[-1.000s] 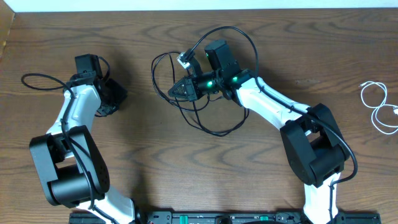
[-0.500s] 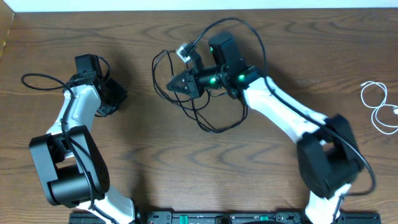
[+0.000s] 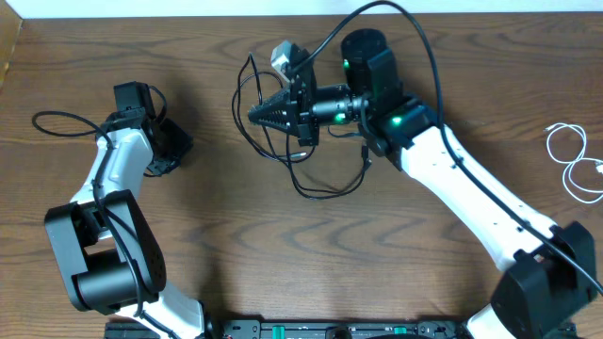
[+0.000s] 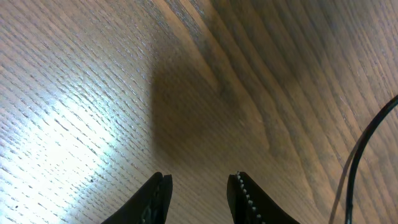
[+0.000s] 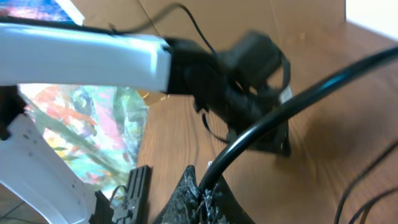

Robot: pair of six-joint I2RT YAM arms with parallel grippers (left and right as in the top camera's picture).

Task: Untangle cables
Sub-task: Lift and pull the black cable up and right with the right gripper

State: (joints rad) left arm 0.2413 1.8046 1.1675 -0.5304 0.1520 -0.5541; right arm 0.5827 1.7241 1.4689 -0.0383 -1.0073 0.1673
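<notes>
White-shelled left arm (image 3: 111, 165) and right arm (image 3: 471, 188) have black joints (image 3: 99, 273) and wires (image 3: 57, 118), the right also green lights (image 3: 394, 120).

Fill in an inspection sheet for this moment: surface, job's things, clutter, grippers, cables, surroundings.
Surface: brown wood-grain table, with a glare patch in the left wrist view.
Job's things: thin black cable hangs from the raised right gripper in loose overlapping loops at the middle of the far side. The thin white cable is coiled on its own at the right edge, well apart from it.
Clutter: nothing seen.
Grippers: right gripper is shut, apparently on the black cable. The left gripper is partly open over bare wood and holds nothing.
Cables: thicker black arm wires run along both arms.
Surroundings: white strip beyond the table's far edge.
</notes>
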